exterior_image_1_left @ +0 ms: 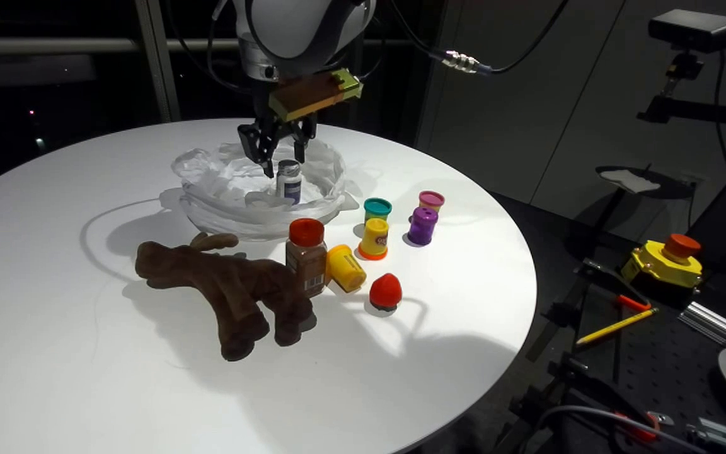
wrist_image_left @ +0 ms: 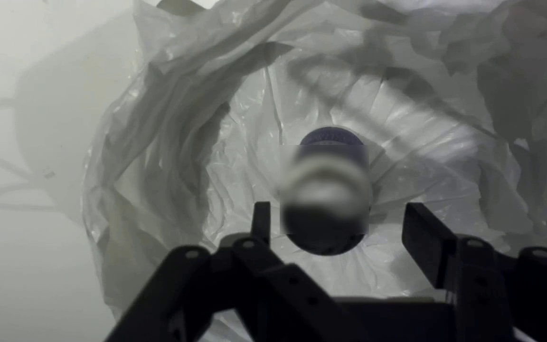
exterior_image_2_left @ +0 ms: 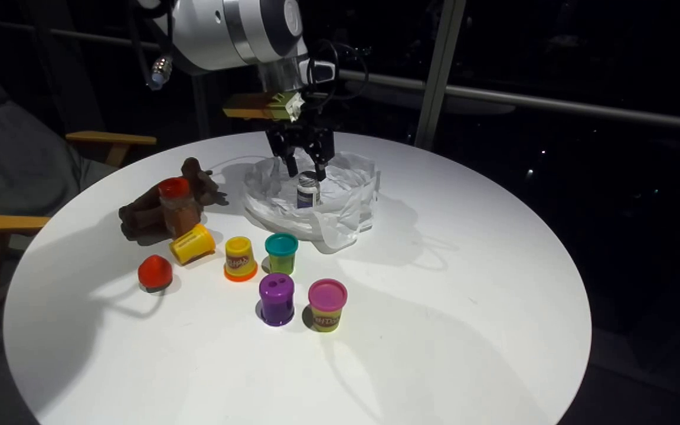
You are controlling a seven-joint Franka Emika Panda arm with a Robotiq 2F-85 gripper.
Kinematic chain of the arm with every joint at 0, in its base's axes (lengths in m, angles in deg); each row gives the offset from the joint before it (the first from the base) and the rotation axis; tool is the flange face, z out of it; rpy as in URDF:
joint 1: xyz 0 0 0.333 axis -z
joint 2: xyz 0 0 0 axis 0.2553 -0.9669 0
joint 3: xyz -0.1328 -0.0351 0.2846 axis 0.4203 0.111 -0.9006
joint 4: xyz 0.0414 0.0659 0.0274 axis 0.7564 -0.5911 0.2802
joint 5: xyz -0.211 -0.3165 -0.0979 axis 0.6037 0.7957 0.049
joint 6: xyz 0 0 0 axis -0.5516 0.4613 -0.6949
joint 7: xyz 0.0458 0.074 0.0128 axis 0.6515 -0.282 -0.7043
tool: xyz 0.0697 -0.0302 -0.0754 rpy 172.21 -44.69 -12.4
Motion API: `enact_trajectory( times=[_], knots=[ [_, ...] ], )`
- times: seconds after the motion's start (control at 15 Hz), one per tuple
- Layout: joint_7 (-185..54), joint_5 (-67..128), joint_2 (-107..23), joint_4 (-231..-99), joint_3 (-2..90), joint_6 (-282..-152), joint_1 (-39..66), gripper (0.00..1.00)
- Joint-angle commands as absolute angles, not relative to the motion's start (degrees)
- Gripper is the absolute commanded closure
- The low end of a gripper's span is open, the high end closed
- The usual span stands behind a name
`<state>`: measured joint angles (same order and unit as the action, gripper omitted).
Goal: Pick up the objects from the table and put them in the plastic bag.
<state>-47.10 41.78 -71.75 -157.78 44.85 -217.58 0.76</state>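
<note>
The translucent plastic bag (exterior_image_1_left: 224,217) lies spread open on the round white table. Inside it a white bottle (exterior_image_2_left: 307,198) with a purple label and dark cap stands upright. My gripper (wrist_image_left: 338,216) is open above the bag, its fingers (wrist_image_left: 260,218) on either side of the bottle's cap with a gap at each side. Outside the bag are the brown plush toy (exterior_image_1_left: 230,284), a red-capped jar (exterior_image_1_left: 306,265), a tipped yellow tub (exterior_image_1_left: 346,268), an upright yellow tub (exterior_image_2_left: 239,257), a red ball (exterior_image_1_left: 386,291), a teal-lidded tub (exterior_image_2_left: 281,251), a purple container (exterior_image_2_left: 277,298) and a pink-lidded tub (exterior_image_2_left: 327,304).
The bag's wrinkled rim (wrist_image_left: 126,190) rises around the bottle and the jaws. The round table (exterior_image_1_left: 117,391) ends in a curved edge. Beside it, in an exterior view, are a black cart with a red-topped yellow button box (exterior_image_1_left: 662,265) and a camera (exterior_image_1_left: 697,30) on a stand.
</note>
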Motion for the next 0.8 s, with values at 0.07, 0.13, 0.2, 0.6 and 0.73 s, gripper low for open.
enact_trajectory(
  times=[0.07,0.13,0.2,0.6,0.73],
  knots=[
    [-49.53,38.92,-62.9,-164.19,44.48,-217.83,3.21,0.0],
    [-50.12,38.74,-60.0,-167.23,44.4,-218.52,3.76,0.0],
    [-51.32,38.3,-57.66,-169.87,44.0,-218.97,4.57,0.0],
    [-64.75,27.15,-47.42,-188.03,37.81,-224.7,11.9,0.0],
    [-66.9,26.72,-47.0,-193.02,37.62,-227.72,12.11,0.0]
  ],
)
